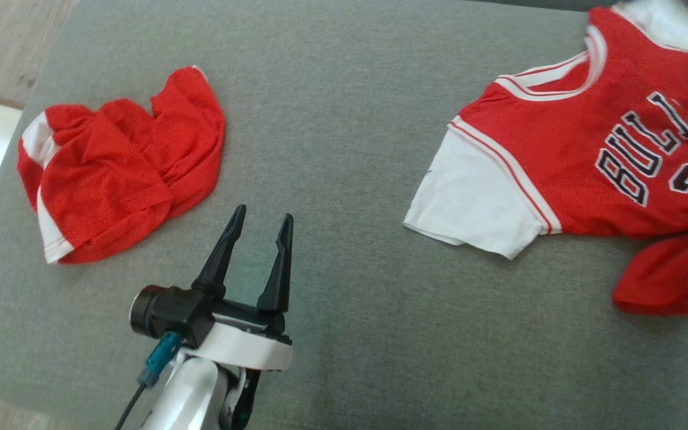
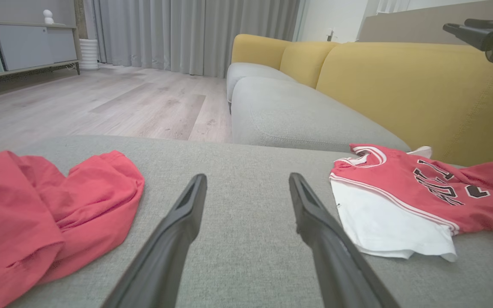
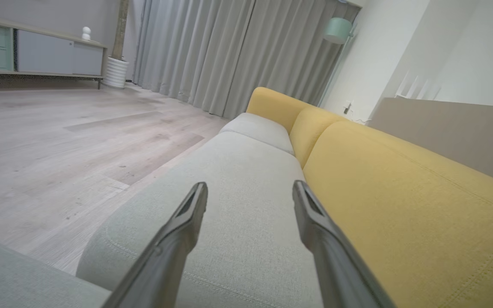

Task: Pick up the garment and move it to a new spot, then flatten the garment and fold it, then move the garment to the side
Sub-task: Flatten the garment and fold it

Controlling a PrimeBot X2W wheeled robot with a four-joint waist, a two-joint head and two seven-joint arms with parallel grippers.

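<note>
Grey sofa seat cushion (image 1: 344, 119) spreads wide below the yellow backrest (image 2: 400, 85). On the cushion's right side lies the red-and-white jersey (image 1: 559, 167), partly flattened, white sleeve out. A crumpled red garment (image 1: 123, 167) sits well apart at the left. The left gripper (image 1: 263, 218) hovers between them, fingers released and empty. The right gripper (image 3: 250, 188) has its fingers spread too, holding nothing.
</note>
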